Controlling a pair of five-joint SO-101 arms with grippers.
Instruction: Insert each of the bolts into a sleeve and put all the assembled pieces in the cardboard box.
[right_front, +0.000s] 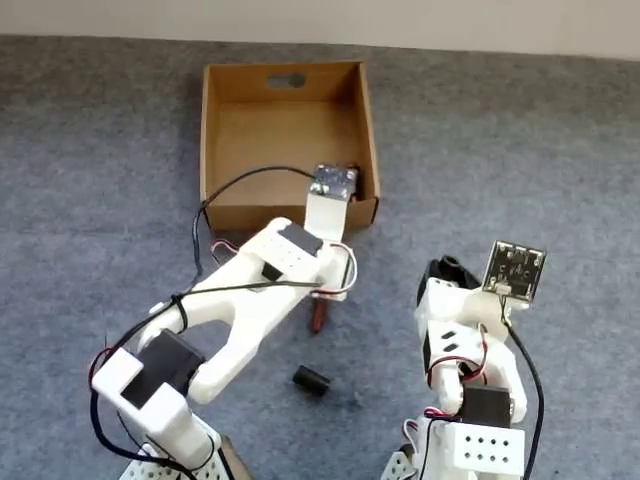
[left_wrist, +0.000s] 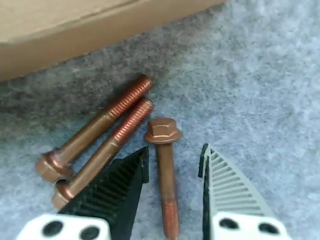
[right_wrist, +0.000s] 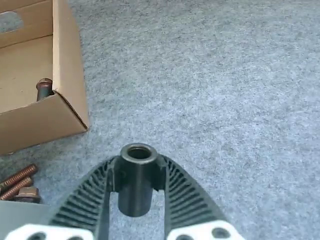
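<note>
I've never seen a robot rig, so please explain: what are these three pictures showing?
Two small robot arms sit side by side on a grey carpet. One picture looks down from above; the other two come from cameras on each arm's wrist. The left gripper stands open astride one copper bolt, two more bolts beside it, near the cardboard box. The right gripper is shut on a black sleeve. Another sleeve lies loose on the carpet, and what looks like an assembled piece stands inside the box.

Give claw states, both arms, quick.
Left claw: open, straddling a bolt.
Right claw: closed, holding a sleeve.
</note>
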